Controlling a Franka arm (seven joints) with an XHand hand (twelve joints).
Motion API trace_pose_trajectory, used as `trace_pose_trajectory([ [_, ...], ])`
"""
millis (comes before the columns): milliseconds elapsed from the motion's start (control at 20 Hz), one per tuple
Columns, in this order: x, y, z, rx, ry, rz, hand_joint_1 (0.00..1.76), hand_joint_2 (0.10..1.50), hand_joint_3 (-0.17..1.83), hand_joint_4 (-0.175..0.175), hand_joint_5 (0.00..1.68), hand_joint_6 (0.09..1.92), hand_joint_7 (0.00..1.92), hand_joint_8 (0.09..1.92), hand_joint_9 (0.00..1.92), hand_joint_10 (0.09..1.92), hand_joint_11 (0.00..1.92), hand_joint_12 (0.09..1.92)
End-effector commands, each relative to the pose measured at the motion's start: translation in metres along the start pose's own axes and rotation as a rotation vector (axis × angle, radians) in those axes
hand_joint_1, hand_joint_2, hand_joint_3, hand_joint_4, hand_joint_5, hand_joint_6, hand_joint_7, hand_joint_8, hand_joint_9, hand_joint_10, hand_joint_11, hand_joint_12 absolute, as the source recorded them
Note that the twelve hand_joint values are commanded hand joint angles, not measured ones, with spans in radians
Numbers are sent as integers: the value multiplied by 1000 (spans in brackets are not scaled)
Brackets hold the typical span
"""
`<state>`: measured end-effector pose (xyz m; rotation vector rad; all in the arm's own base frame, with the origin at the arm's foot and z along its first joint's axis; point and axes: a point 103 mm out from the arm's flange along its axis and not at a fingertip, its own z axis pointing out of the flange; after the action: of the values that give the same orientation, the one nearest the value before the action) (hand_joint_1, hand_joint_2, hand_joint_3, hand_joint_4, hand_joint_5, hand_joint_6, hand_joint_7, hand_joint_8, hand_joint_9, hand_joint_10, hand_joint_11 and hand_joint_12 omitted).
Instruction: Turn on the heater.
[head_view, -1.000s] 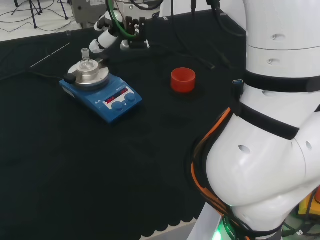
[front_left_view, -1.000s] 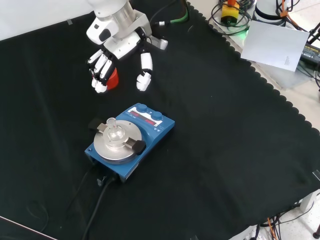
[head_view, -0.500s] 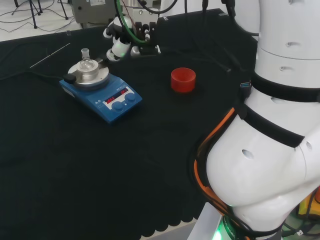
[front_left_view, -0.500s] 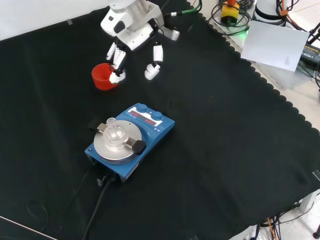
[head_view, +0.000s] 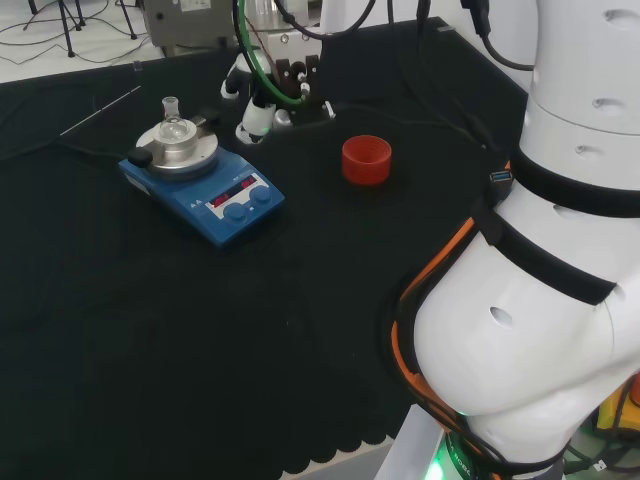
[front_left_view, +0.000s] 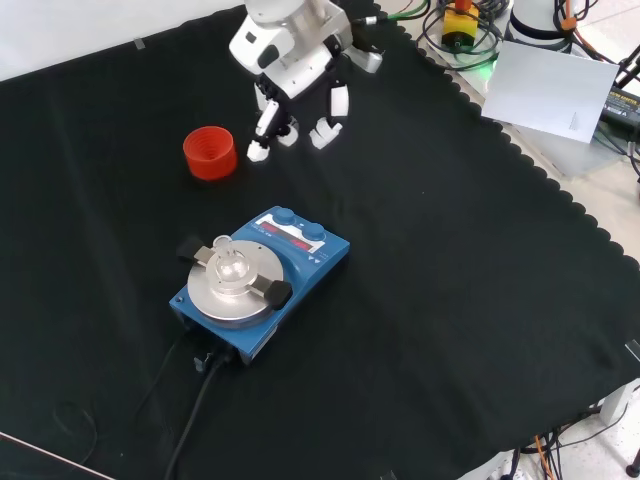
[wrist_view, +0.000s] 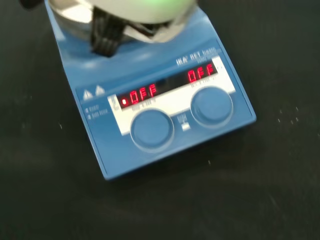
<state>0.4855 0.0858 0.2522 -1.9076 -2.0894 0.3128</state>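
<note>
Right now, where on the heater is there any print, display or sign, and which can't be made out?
Heater, front panel: two red lit displays, one by each knob.
Beside one display: two white warning triangles.
Near the other display: white lettering, blurred.
Next to the triangles: small white labels, too small to read.

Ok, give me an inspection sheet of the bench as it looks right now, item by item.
Surface: black cloth covers the bench, scalloped at its edge.
Job's things: blue heater, two knobs on its front panel; a small glass flask sits on its round metal plate.
Clutter: red ribbed ring on the cloth, apart from the heater.
Hand: the hand hangs above the cloth beyond the heater, fingers relaxed, holding nothing.
Cables: a black cable runs off the heater's near end.
Surroundings: white sheet and cable bundles off the bench.
</note>
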Motion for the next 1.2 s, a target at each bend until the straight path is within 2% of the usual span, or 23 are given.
trace_pose_trajectory([
  [50, 9, -14, 14, 41, -53, -11, 1132, 635, 737, -25, 502, 87, 1220, 774, 1424, 441, 1400, 752],
  [150, 9, -17, 18, 22, -70, -18, 1139, 639, 728, -31, 522, 87, 1299, 829, 1472, 490, 1470, 707],
  [350, 8, -20, 24, 41, -102, -15, 1167, 651, 710, -47, 581, 87, 1465, 974, 1640, 649, 1711, 676],
  [450, 8, -20, 27, 48, -123, -15, 1177, 653, 714, -48, 606, 87, 1549, 1114, 1715, 815, 1797, 790],
  [550, 9, -21, 29, 63, -140, -17, 1207, 662, 732, -45, 634, 91, 1609, 1292, 1777, 1028, 1845, 992],
  [700, 12, -22, 32, 85, -165, -24, 1262, 676, 778, -42, 634, 175, 1663, 1473, 1817, 1222, 1835, 1185],
  [850, 12, -21, 35, 125, -169, -29, 1371, 665, 913, -37, 507, 426, 1706, 1609, 1834, 1376, 1769, 1312],
  [950, 12, -19, 36, 151, -168, -30, 1442, 642, 1013, -34, 439, 518, 1726, 1683, 1842, 1462, 1737, 1393],
  [1200, 11, -16, 40, 204, -169, -33, 1540, 576, 1172, -27, 365, 493, 1766, 1784, 1862, 1591, 1704, 1477],
])
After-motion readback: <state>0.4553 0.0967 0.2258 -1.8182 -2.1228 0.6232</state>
